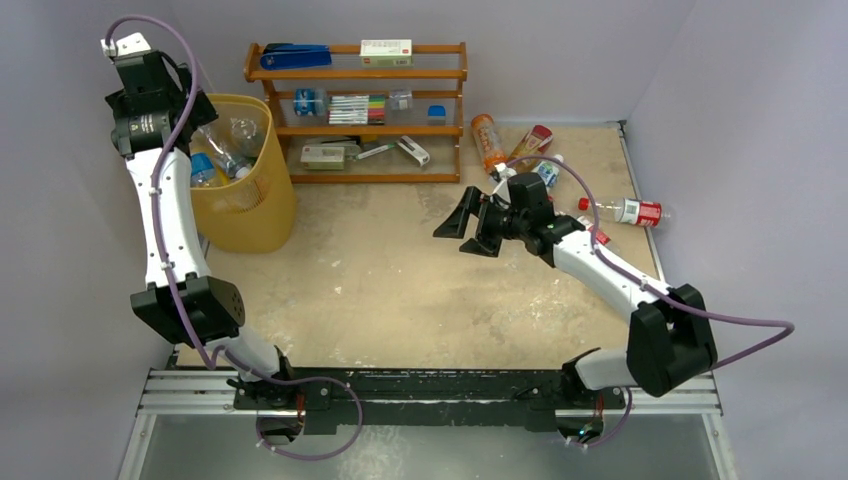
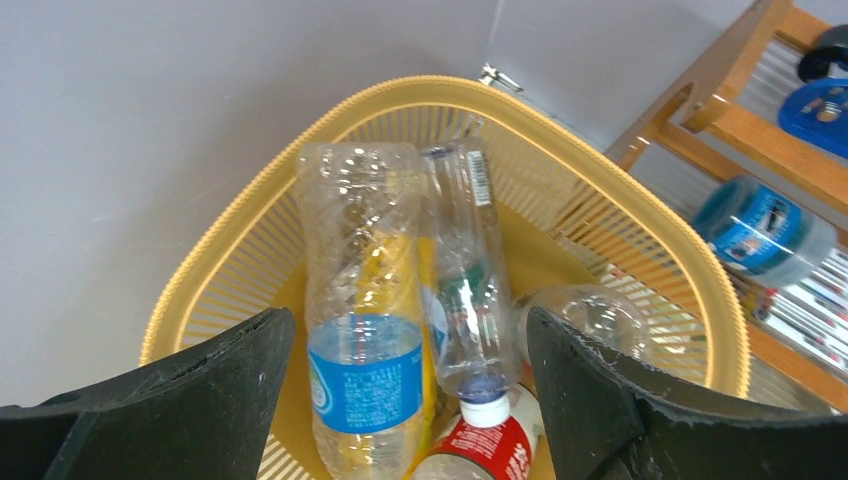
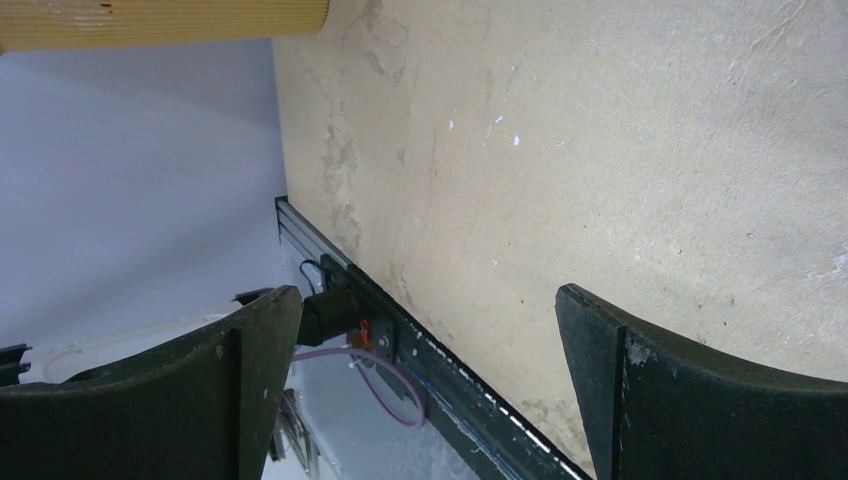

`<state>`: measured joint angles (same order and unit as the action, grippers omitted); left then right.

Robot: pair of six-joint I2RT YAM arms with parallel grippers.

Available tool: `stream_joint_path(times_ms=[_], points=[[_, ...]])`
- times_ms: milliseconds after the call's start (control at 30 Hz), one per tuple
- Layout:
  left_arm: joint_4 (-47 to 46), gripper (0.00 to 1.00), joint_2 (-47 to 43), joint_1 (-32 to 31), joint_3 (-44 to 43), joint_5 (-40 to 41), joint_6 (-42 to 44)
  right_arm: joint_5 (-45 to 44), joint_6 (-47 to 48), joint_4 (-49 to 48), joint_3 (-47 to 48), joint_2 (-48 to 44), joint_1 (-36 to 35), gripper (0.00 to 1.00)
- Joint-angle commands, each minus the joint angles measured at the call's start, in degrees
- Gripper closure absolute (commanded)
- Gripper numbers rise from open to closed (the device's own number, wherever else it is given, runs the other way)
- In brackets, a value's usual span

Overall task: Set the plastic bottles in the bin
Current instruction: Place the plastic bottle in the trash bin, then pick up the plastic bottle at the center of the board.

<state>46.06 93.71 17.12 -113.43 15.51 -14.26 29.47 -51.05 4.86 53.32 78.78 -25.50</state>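
Note:
My left gripper (image 1: 192, 98) hangs over the yellow mesh bin (image 1: 250, 215), open, with nothing between its fingers. In the left wrist view the left gripper (image 2: 410, 325) looks down into the bin (image 2: 400, 95). Inside lie a clear bottle with a blue label (image 2: 360, 385), a clear bottle with a white cap (image 2: 465, 280), a red-labelled bottle (image 2: 485, 452) and another clear one (image 2: 590, 315). My right gripper (image 1: 466, 227) (image 3: 430, 300) is open over bare table mid-field. Loose bottles lie at the far right: an orange one (image 1: 488, 142), a red one (image 1: 531, 143), a blue-green labelled one (image 1: 548, 172) and a clear red-labelled one (image 1: 626, 210).
A brown wooden shelf rack (image 1: 360, 125) with stationery boxes and staplers stands against the back wall, right of the bin. Walls close in the table on the left, back and right. The metal rail (image 1: 430, 390) with the arm bases runs along the near edge.

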Motion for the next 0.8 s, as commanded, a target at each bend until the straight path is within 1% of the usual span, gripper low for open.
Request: stream_joint_path(times_ms=[0,67,167,200,367,467,567,667,767], points=[[-0.36,0.14,-3.47,-0.63,-1.09,-7.29,-3.37,-0.87,0.48,-0.93,3.22,0.27,-0.34,0.00],[-1.07,0.14,-4.49,-2.41,-0.79,-10.63,-4.35,-1.61,1.16,-0.26,4.60,0.52,-0.31,0.00],[-0.97,0.13,-5.64,-7.32,-0.58,-11.12,-4.57,-2.98,2.74,2.94,6.47,0.76,-0.34,0.00],[-0.78,0.13,-6.04,-9.84,-0.51,-10.70,-4.53,-3.28,2.94,4.55,7.15,0.68,-0.33,0.00],[-2.45,0.13,-8.87,-13.78,3.60,-15.77,-6.68,-12.76,4.36,11.22,11.25,0.34,1.25,0.00],[-3.24,0.13,-10.63,-16.75,6.51,-17.35,-7.53,-17.41,6.00,15.87,13.51,0.90,5.11,0.00],[-3.36,0.13,-11.21,-21.47,8.42,-17.90,-7.69,-20.49,7.41,18.85,13.95,0.66,10.92,0.00],[-4.19,0.12,-11.90,-25.86,10.99,-17.34,-8.35,-24.22,8.33,21.35,14.07,0.02,15.94,0.00],[-5.83,0.12,-12.39,-30.18,14.32,-16.44,-9.36,-28.57,9.35,22.85,14.59,-0.57,19.37,0.00]])
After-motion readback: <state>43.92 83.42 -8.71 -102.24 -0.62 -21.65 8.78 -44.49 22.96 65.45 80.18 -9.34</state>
